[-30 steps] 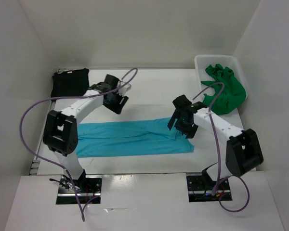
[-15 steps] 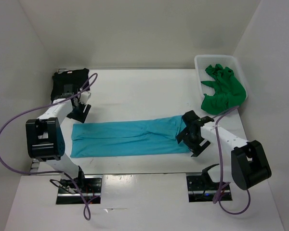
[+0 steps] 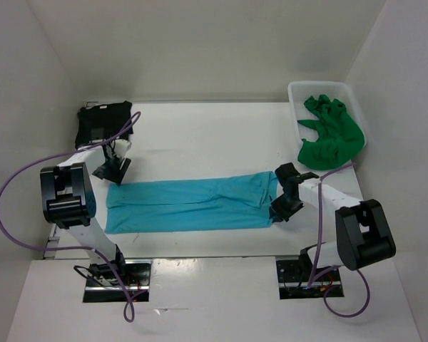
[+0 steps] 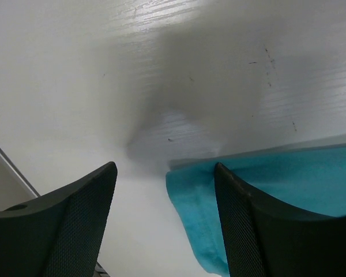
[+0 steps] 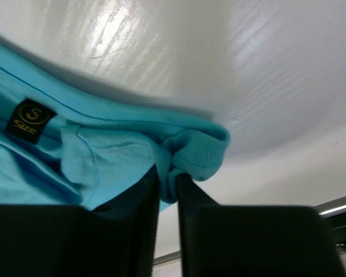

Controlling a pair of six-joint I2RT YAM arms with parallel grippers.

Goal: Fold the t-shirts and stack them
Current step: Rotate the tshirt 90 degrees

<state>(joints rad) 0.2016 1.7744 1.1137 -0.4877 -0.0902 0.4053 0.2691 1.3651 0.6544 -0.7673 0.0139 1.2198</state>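
A turquoise t-shirt (image 3: 192, 203) lies as a long folded strip across the middle of the table. At its right end my right gripper (image 3: 282, 208) is down on the cloth. The right wrist view shows that gripper (image 5: 167, 176) shut on a bunched fold of the turquoise t-shirt (image 5: 104, 150) by the ribbed collar. My left gripper (image 3: 113, 169) is open, low over the strip's far left corner. In the left wrist view that gripper (image 4: 164, 173) stands over the turquoise corner (image 4: 277, 184), which lies against the right finger. A folded black t-shirt (image 3: 103, 121) lies back left. A green t-shirt (image 3: 332, 135) is crumpled in the tub.
The white plastic tub (image 3: 319, 85) stands at the back right, against the right wall. White walls close in the table on the left, back and right. Purple cables loop off both arms, the left one out over the table's left edge.
The left arm swung from mid-table to the strip's far left corner and stayed open. The right gripper dropped to the strip's right end and shut on the cloth.
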